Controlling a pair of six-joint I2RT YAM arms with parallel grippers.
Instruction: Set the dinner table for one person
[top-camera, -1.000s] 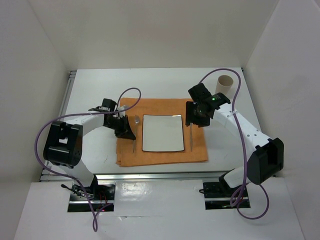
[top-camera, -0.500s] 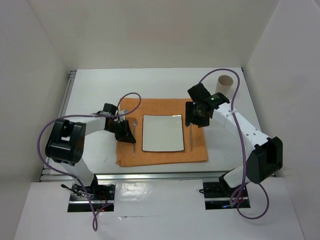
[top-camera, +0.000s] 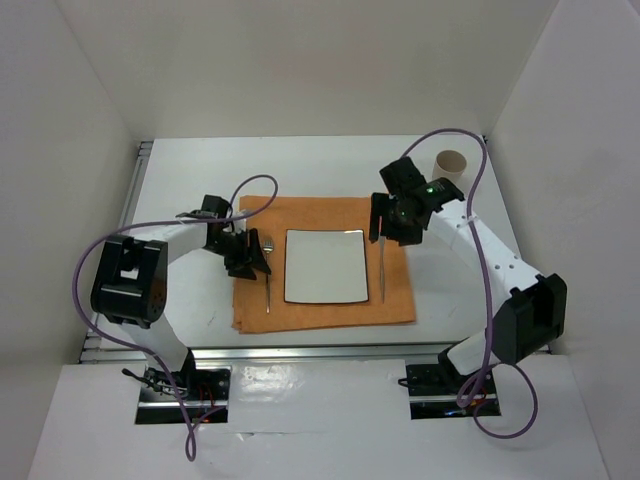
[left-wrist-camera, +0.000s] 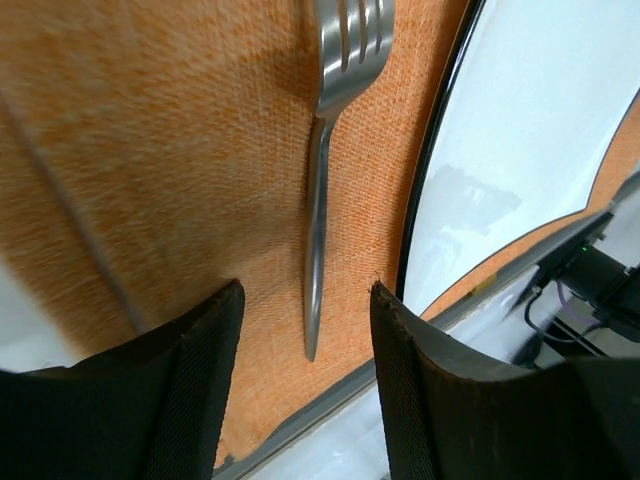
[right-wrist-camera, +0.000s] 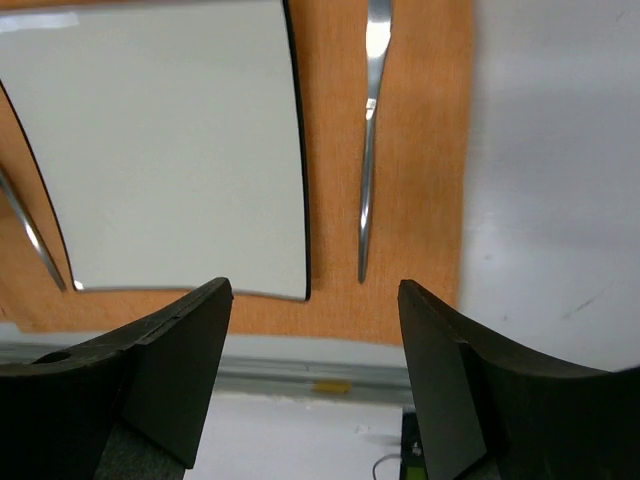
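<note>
On the white dinner table (top-camera: 190, 180) lies an orange cloth (top-camera: 330, 310) with a square white plate (top-camera: 323, 265) on it. A fork (top-camera: 267, 285) lies flat on the cloth left of the plate. My left gripper (top-camera: 252, 258) hovers over it, open. In the left wrist view the fork (left-wrist-camera: 322, 190) has its handle end between the fingers (left-wrist-camera: 195, 380), touching neither. A knife (top-camera: 382, 272) lies on the cloth right of the plate. My right gripper (top-camera: 386, 226) stands open above the knife's far end, with nothing between its fingers (right-wrist-camera: 170, 360); below are the knife (right-wrist-camera: 368, 170) and plate (right-wrist-camera: 170, 140).
A beige paper cup (top-camera: 451, 163) stands at the table's back right, behind the right arm. Metal rails run along the table's left edge (top-camera: 133, 200) and near edge (top-camera: 320, 350). White walls close in the back and both sides.
My left gripper has opened and let go of the fork, which now lies on the cloth beside the plate. The right gripper has drawn back slightly and spread a little wider.
</note>
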